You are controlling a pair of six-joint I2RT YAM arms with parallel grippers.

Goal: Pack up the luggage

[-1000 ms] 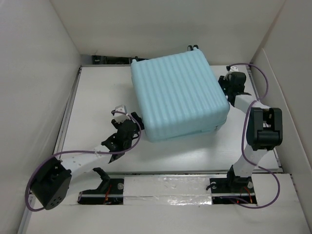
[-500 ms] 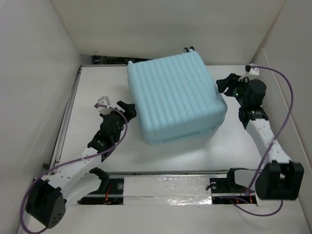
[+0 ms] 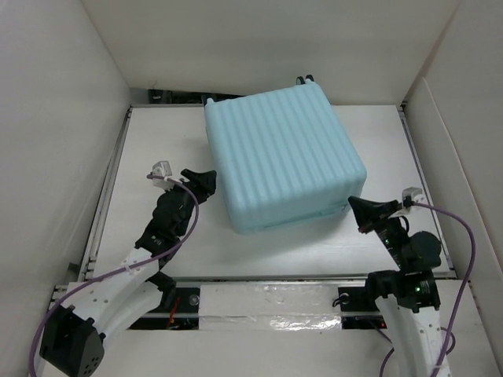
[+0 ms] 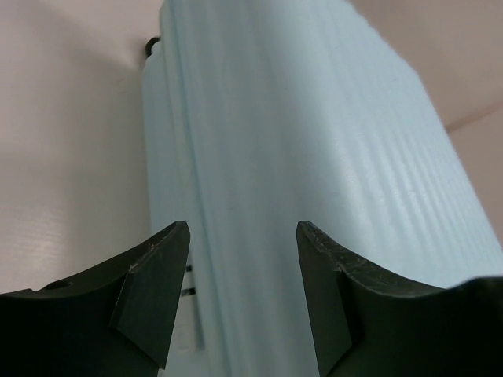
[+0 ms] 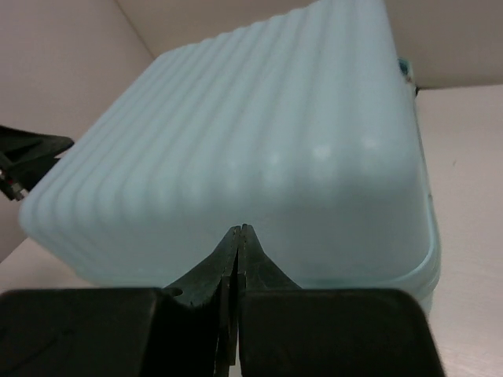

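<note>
The luggage (image 3: 283, 157) is a pale aqua ribbed hard-shell case lying closed and flat at the table's centre back, with small wheels at its far edge. My left gripper (image 3: 203, 182) sits open just off its left side wall, which fills the left wrist view (image 4: 299, 157) between the spread fingers (image 4: 157, 290). My right gripper (image 3: 354, 206) is shut with nothing in it, its tip close to the case's near right corner. The right wrist view looks along the shut fingers (image 5: 240, 239) at the ribbed lid (image 5: 259, 149).
White walls enclose the table on the left (image 3: 55, 118), back and right (image 3: 464, 141). A metal rail (image 3: 259, 279) runs along the near edge by the arm bases. Purple cables loop from both arms.
The right arm swung from the case's far right side round to its near right corner, and its jaws went from open to shut. The left gripper stayed beside the left wall.
</note>
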